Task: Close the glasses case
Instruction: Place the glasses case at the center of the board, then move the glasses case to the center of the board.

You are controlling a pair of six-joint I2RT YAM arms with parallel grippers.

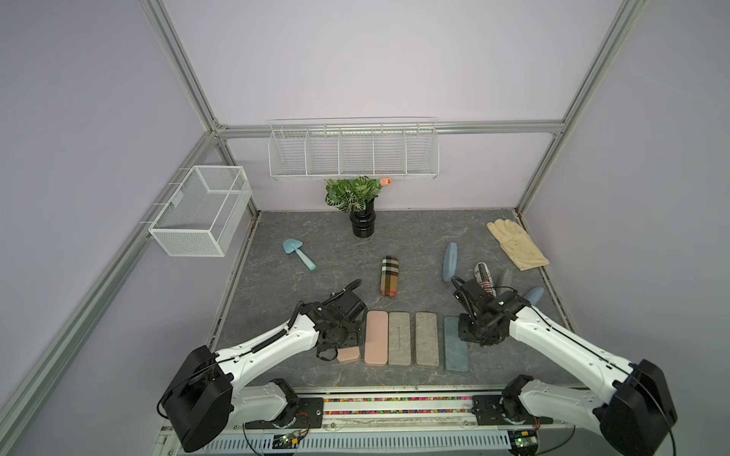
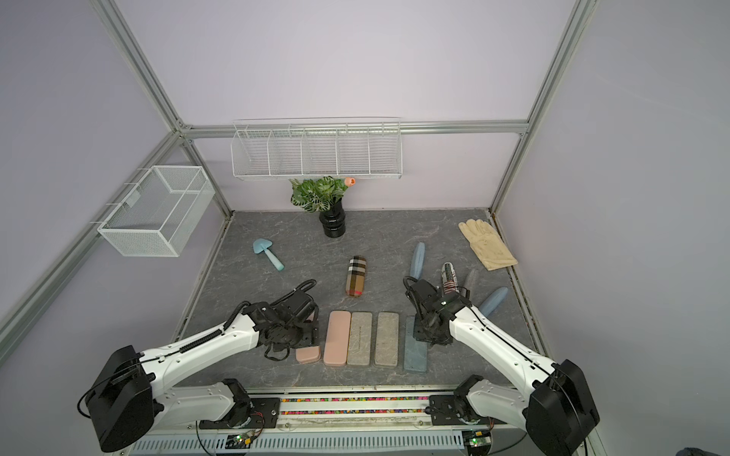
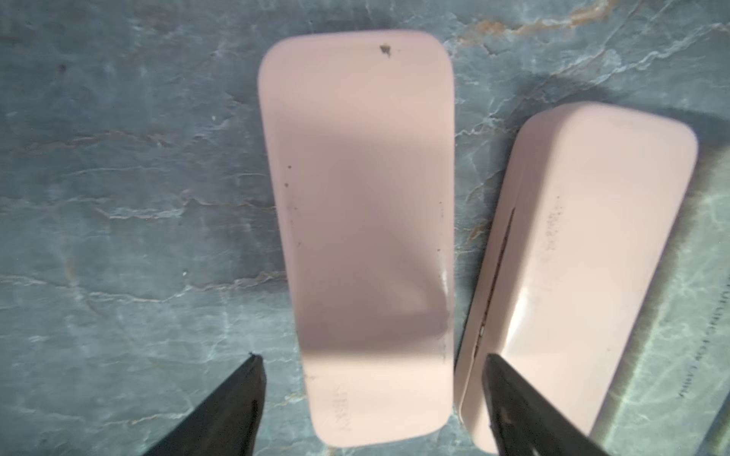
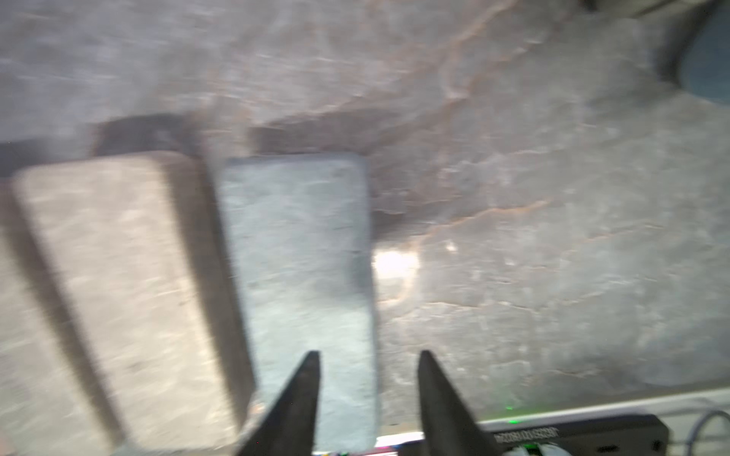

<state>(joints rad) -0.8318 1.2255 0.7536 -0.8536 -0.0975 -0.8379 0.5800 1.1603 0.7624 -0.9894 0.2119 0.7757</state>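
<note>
While poised over the tabletop point(image 1: 414, 252), brackets the leftmost pink glasses case point(image 3: 367, 237) with left tool point(image 3: 371, 356) spread wide, gripping nothing; holds right tool point(image 4: 369, 353) partly spread, also bare, above the blue-grey case point(image 4: 300, 256) along the same front row.

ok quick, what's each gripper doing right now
left gripper: open over the pink case, holding nothing
right gripper: partly open over the blue case, holding nothing
</note>
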